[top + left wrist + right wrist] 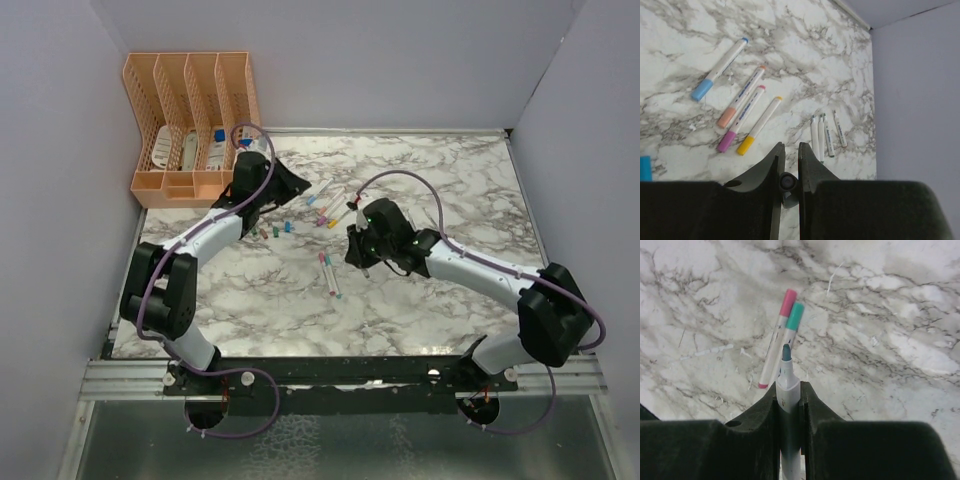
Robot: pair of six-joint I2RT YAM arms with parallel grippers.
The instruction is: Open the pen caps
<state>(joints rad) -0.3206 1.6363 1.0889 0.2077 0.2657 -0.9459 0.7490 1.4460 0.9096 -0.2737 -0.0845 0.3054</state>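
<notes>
teal-tipped pen barrel (786, 376) clamped in right gripper (789, 388), nib bare, pointing 12 o'clock. left gripper (791, 150) clenched on small dark round thing (786, 181); we judge cap seen end-on, cannot be sure. capped pair lies just past right fingers: pink cap (788, 296) and teal cap (796, 316) at 12 o'clock, long axes running 12 to 7, caps at far end. we judge right arm nearer; four capped pens (743, 95) at left's 10 o'clock.
</notes>
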